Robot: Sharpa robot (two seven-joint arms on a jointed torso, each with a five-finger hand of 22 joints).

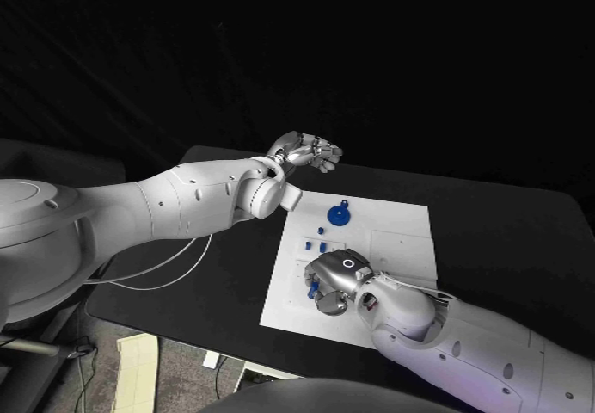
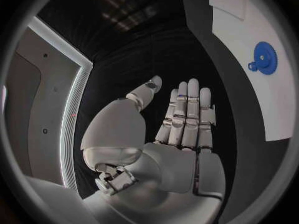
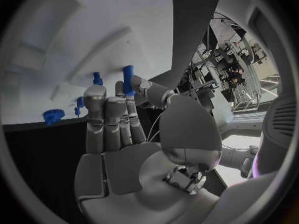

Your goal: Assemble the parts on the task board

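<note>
Right hand (image 1: 333, 282) sits low over the task board (image 1: 403, 245), pinching a blue peg (image 3: 128, 79) at its fingertips. Left hand (image 1: 306, 152) hangs beyond the board's far edge, fingers straight and together, holding nothing; the blue gear (image 1: 340, 213) lies between them.

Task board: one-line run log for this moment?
left hand: open, off board | right hand: pinching blue peg over task board | blue gear: on board
</note>
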